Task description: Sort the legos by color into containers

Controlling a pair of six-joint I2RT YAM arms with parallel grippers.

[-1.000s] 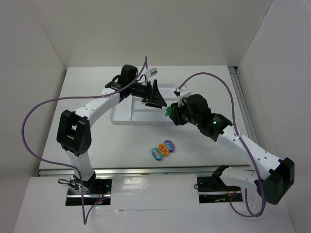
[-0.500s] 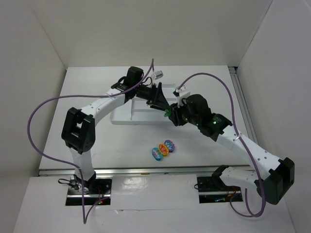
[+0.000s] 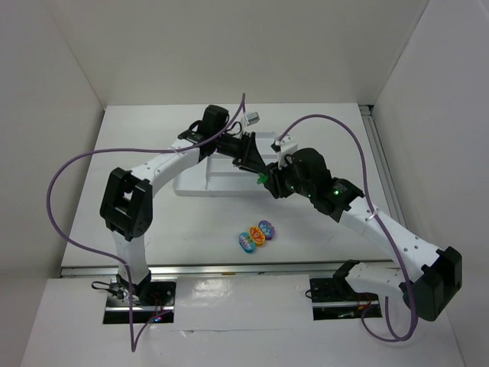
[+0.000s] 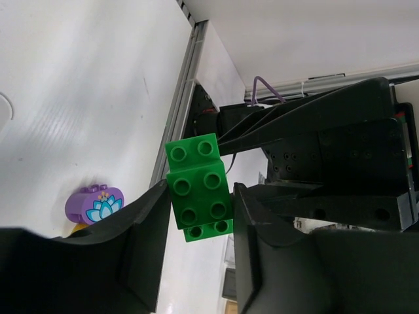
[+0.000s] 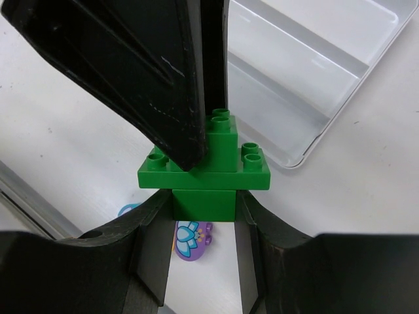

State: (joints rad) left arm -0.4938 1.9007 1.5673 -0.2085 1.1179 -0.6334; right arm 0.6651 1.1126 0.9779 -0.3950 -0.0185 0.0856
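Observation:
Green legos (image 5: 203, 171) are stuck together in a stack held in the air just in front of the white tray (image 3: 200, 182), whose compartments are the containers. My right gripper (image 5: 204, 204) is shut on the lowest green brick. My left gripper (image 4: 200, 191) comes from the other side, and its jaws press on the top brick of the green stack (image 4: 198, 186). In the top view the two grippers meet at the green legos (image 3: 263, 177). A purple lego (image 3: 266, 228), an orange lego (image 3: 257, 237) and a teal lego (image 3: 246, 242) lie together on the table nearer the arms.
The tray (image 5: 308, 72) lies behind the green stack in the right wrist view. The purple lego (image 5: 193, 239) sits on the table nearer the front edge than my right fingers. A metal rail (image 4: 178, 111) runs along the table's edge. White walls enclose the table on three sides.
My left gripper has moved right to the green stack and closed its jaws on the top brick. My right gripper has stayed in place with the stack in it.

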